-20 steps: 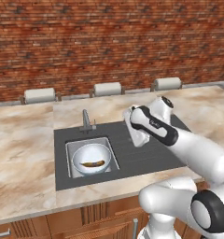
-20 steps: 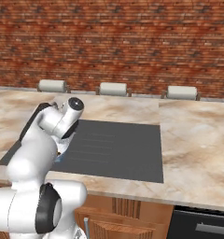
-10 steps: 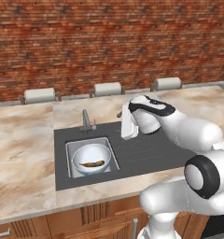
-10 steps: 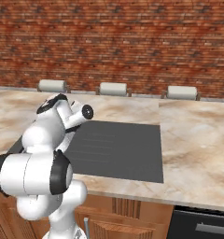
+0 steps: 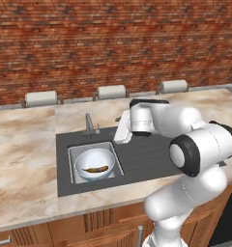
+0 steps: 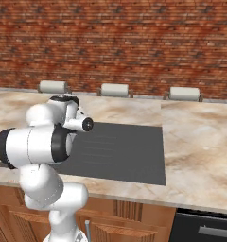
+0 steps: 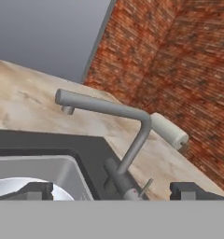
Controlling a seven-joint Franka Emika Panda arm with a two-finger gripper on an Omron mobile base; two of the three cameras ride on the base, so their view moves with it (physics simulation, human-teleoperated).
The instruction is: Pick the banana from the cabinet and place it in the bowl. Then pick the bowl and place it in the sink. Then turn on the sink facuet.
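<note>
The white bowl (image 5: 90, 158) sits in the pale grey sink (image 5: 116, 163) with the brown-mottled banana (image 5: 94, 169) lying inside it. The slim grey sink faucet (image 5: 89, 124) stands at the basin's back edge. In the hand view its spout (image 7: 100, 106) reaches left over the basin (image 7: 44, 168), and its small side lever (image 7: 145, 186) sticks out near the base. My gripper (image 5: 121, 138) hovers just right of the faucet, open and empty. My gripper (image 7: 112, 191) frames the faucet base between its dark fingertips (image 7: 37, 190). The cabinet is below the counter.
A dark grey ribbed surround (image 5: 149, 157) spreads right of the basin. Three pale rolls (image 5: 111, 91) line the brick back wall. Marble counter (image 5: 23, 159) lies on both sides, and wooden doors (image 5: 103, 231) run below the front edge.
My arm has swung the hand left and back across the surround toward the faucet. The jaws stayed open. Bowl and banana have not moved.
</note>
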